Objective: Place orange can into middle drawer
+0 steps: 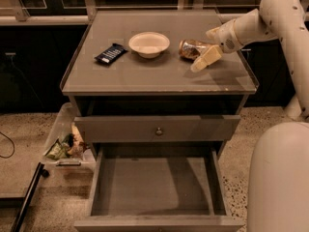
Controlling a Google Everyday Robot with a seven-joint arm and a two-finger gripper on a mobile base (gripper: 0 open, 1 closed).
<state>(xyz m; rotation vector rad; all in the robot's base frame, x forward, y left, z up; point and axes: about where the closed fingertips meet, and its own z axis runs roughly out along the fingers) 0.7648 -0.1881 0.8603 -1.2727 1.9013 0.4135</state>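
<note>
The setting is a dim room with a speckled floor. A grey cabinet occupies the centre of the frame, and its flat top [159,79] fills the upper half.

The orange can [192,48] lies on its side at the upper right of that top. It sits just right of the white bowl [149,44] and well apart from the dark blue packet [110,53] further left. Its long axis runs roughly left to right across the frame.

The gripper [206,52] is at the can's right end, at the end of the pale arm [260,21] that enters from the upper right corner. It appears open. One pale finger [205,60] slants down-left in front of the can, and the other shows only as a short tip behind it. The can is not lifted, and contact cannot be confirmed.

The middle drawer [154,190] stands pulled out at the bottom centre, directly below the closed drawer front with the knob [157,128].

Judgement: the can lies immediately left of the gripper, with its axis crossing the jaw line. The grasp should therefore close across the can's width near its right end. The carry then runs down-frame and left to the drawer.
</note>
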